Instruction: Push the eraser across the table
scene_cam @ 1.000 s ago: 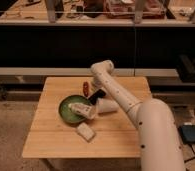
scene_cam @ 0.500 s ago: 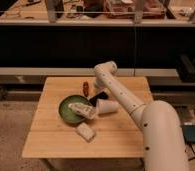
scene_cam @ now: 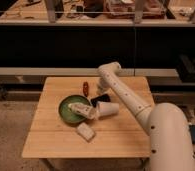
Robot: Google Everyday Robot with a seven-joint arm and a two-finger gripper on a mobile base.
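While the elbow of the white arm (scene_cam: 111, 71) has swung a little toward the picture's right over the last second, the tool (scene_cam: 84, 109) has shifted right and nearer. It hangs low to the right of and behind the green bowl (scene_cam: 65, 111), pointing down, and I cannot tell whether it is open or closed. It holds nothing that can be seen.

A white cup lies on the table (scene_cam: 51, 142), just in front of the tool on its near side, beside or touching it. It seems to have crept slightly nearer along with the arm, though the shift is small enough that this is only a judgement. If so, the push has begun but has carried the cup only a short way, and most of the table's width is still ahead.

A pale block (scene_cam: 85, 132) sits on the near side of the tool, apart from it. A red-brown object (scene_cam: 85, 88) lies beyond the tool, further back than the cup. Neither has moved.

Contact looks to come from the black tool against the cup, so the cup could slip out sideways instead of sliding straight
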